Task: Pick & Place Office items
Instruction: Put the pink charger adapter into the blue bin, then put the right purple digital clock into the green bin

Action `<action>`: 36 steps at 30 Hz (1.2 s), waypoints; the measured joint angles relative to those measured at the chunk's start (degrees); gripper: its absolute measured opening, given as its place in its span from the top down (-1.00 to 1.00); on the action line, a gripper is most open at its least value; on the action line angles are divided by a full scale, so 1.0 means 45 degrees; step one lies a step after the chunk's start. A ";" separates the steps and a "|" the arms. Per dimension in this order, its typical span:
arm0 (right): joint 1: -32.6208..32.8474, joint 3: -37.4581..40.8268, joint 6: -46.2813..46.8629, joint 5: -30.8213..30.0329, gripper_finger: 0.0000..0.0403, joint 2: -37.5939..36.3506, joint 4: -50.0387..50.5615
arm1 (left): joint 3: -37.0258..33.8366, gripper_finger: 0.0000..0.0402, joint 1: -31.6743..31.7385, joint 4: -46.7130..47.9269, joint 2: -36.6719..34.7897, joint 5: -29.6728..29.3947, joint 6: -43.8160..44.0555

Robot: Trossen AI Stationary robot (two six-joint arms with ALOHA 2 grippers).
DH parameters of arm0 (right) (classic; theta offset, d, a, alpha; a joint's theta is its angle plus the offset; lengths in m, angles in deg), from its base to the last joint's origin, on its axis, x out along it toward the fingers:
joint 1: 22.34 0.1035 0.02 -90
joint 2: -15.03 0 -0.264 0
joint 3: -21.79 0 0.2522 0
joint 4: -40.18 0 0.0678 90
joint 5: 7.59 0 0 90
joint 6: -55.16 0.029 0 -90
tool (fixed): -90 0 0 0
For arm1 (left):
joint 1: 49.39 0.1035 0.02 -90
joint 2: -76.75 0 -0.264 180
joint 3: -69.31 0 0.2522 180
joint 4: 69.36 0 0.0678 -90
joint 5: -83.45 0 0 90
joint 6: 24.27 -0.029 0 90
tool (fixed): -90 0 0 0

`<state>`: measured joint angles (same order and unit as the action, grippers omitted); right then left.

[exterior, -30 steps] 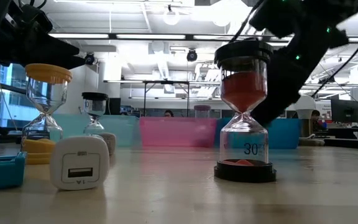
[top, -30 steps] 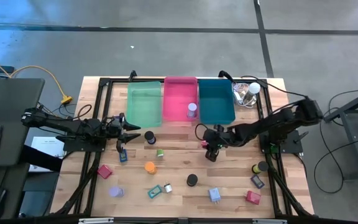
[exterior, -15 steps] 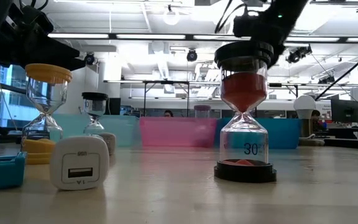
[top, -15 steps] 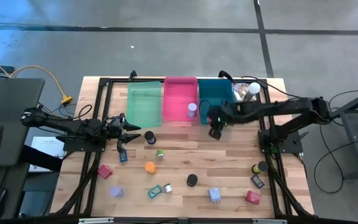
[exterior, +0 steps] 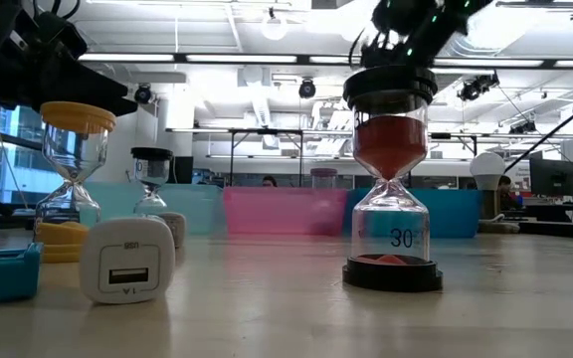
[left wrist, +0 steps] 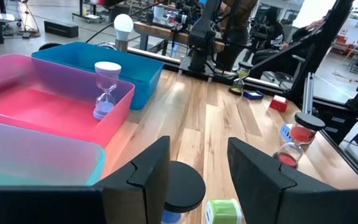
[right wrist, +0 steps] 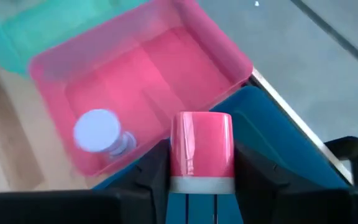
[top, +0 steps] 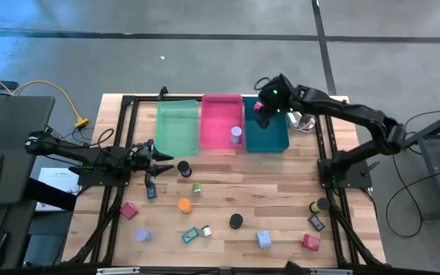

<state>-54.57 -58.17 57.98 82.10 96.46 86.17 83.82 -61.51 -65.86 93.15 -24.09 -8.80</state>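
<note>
My right gripper (top: 264, 107) is shut on a short pink cylinder (right wrist: 201, 149), high above the far left corner of the teal tray (top: 270, 134). The pink tray (top: 218, 114) beside it holds a purple hourglass (top: 236, 135); the green tray (top: 177, 126) stands left of that. My left gripper (top: 163, 166) waits open at the table's left, level, its fingers (left wrist: 145, 177) short of a black-capped hourglass (left wrist: 182, 186) that stands on the wood. Other office items lie scattered on the near half of the table. My right gripper pinches the pink cylinder by its two opposite sides (right wrist: 178, 155) between its two fingers (right wrist: 151, 171). The fingers slant downward toward the trays. The cylinder is lifted clear, over the teal tray's edge next to the pink tray.
A clear plastic lump with a white ball (top: 305, 114) sits at the far right corner. An orange hourglass (top: 184, 205), a red block (top: 128, 210), a black-capped hourglass (top: 236, 221) and a white charger (exterior: 127, 261) stand on the near half. The black frame rails (top: 323, 153) border the table.
My right gripper has risen from the table's middle and swung toward the far edge, carrying the pink cylinder clear of the wood. It has gone past the trays' near side to above the teal tray, and has tipped further downward.
</note>
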 joint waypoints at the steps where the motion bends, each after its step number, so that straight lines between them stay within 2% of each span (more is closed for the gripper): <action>1: -0.0231 0.0005 -0.0021 0.0208 0.38 0.0243 -0.0175 | 0.0000 0.22 -0.0001 -0.0002 0.0000 -0.0002 0.0000; 6: -0.0810 0.0005 -0.0161 0.1326 0.35 0.1855 -0.1338 | 0.0000 0.22 -0.0004 -0.0014 -0.0010 -0.0005 0.0000; 15: -0.1446 0.0010 -0.0264 0.1445 0.38 0.4472 -0.1909 | 0.0000 0.22 0.0000 -0.0014 -0.0010 -0.0015 -0.0004; 25: -0.1735 0.0005 -0.0228 0.1281 0.30 0.5123 -0.2132 | 0.0000 0.22 -0.0004 -0.0014 -0.0010 -0.0044 -0.0005; 29: -0.1668 0.0005 -0.0252 0.1200 0.18 0.5123 -0.2558 | 0.0000 0.22 -0.0003 -0.0012 -0.0010 -0.0039 -0.0100; 36: -0.1670 0.0005 -0.0222 0.0777 -0.16 0.5095 -0.2552 | 0.0000 0.22 -0.0004 -0.0014 -0.0010 -0.0034 -0.0122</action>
<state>-62.09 -58.15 56.99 85.59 119.39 74.69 83.82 -61.53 -65.92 93.11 -24.25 -9.35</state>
